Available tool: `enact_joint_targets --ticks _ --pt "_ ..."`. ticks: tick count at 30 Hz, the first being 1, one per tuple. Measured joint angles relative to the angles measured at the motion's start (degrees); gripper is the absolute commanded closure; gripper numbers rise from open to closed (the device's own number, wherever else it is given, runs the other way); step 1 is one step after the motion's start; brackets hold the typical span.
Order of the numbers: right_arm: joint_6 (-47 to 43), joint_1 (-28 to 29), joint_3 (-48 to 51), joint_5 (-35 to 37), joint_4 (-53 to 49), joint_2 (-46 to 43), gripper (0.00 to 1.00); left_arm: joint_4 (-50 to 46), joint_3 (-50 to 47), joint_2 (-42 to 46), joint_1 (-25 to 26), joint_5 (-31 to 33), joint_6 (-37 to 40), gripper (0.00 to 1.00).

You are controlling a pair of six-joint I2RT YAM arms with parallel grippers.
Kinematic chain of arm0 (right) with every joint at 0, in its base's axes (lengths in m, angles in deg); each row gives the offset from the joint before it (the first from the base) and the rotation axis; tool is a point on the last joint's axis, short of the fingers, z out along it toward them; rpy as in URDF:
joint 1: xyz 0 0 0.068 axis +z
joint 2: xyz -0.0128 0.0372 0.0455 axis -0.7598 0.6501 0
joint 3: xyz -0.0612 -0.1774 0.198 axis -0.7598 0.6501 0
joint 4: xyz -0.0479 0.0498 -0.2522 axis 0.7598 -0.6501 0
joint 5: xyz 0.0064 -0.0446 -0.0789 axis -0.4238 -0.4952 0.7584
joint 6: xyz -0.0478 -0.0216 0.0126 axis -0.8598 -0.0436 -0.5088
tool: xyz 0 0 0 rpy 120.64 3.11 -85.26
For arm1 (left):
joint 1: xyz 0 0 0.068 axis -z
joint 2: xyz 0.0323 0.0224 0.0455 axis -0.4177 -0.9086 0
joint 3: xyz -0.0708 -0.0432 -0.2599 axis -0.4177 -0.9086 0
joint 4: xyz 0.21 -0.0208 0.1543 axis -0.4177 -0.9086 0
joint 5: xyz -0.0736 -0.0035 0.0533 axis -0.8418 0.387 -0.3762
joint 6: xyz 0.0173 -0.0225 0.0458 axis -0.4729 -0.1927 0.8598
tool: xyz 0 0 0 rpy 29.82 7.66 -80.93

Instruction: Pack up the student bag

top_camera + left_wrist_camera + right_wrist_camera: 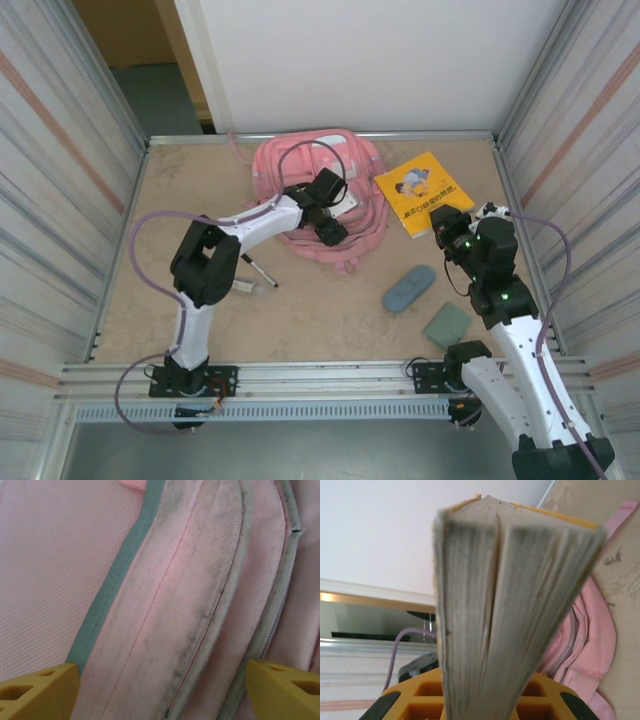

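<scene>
The student bag (315, 165), pink with pale trim, lies at the back middle of the table. My left gripper (327, 222) hovers low over its front, open. In the left wrist view its yellow fingertips (39, 690) stand wide apart above a dirty, grey-trimmed fold of the bag (170, 595), gripping nothing. My right gripper (452, 232) is shut on the near edge of a yellow book (422, 188) just right of the bag. The right wrist view looks along the book's page edge (510, 605), clamped between the fingers, with the bag (585, 645) behind it.
A blue-grey pencil case (408, 288) and a green pad (447, 325) lie at front right, beside the right arm. A dark pen (262, 272) lies under the left arm's elbow. Metal walls close in the table on both sides.
</scene>
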Motion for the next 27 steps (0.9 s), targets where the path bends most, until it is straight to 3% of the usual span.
enact_joint_targets --ticks 4,7,9,12,14,21,27 --pt "-0.2 0.0 0.0 -1.2 0.0 0.2 1.00 -2.4 4.5 -3.3 0.0 0.1 0.2 0.47" --pt "-0.2 0.0 0.2 -1.4 0.1 0.1 1.00 -4.0 8.0 -5.4 -0.2 0.8 -0.1 0.46" --pt "-0.2 0.0 0.5 -1.4 0.0 0.0 1.00 -4.3 9.8 -6.6 -0.2 1.8 -0.9 0.53" --pt "-0.2 0.0 1.2 -1.7 -0.2 -0.1 1.00 -4.6 12.6 -8.5 -0.2 3.1 -2.4 0.89" --pt "-0.2 0.0 1.5 -2.2 -0.4 -0.2 1.00 -4.6 14.6 -9.9 -0.3 5.0 -2.9 1.00" --pt "-0.3 0.0 1.4 -2.9 -4.9 -0.2 1.00 -4.7 16.3 -9.1 0.0 8.9 -4.6 1.00" --pt "0.9 -0.2 4.5 -7.8 -7.5 -0.2 1.00 -4.5 16.3 -3.8 0.2 11.5 -4.7 1.00"
